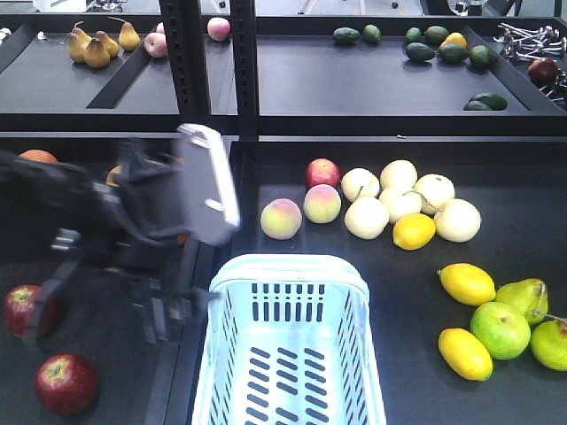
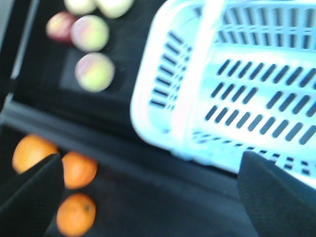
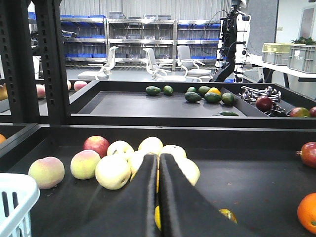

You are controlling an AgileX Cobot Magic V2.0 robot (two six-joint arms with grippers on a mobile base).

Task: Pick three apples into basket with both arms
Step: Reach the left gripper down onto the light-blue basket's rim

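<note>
At the front left corner of the black shelf tray (image 1: 416, 283) lies a dark red round apple (image 1: 27, 308). A second dark red apple (image 1: 66, 383) lies just in front of it. The black left arm (image 1: 124, 221) looks blurry and hangs over this corner, right where the apples are. The left claw (image 2: 150, 160) is spread wide with nothing in it, I think so that an apple can fit between its fingers. Three round oranges (image 2: 79, 169) show under it, but the job does not need them.

The pale blue plastic basket (image 1: 288, 354) sits in the middle at the front edge. I think this lets both arms reach it. The part that shows has no fruit in it.

The right claw (image 3: 159, 158) is pressed together and holds nothing. It is low over the right side, pointing at pale yellow round fruits (image 3: 112, 172). A dark red fruit (image 3: 309, 154) sits near the right edge. It may be the third apple, but I cannot tell.
</note>
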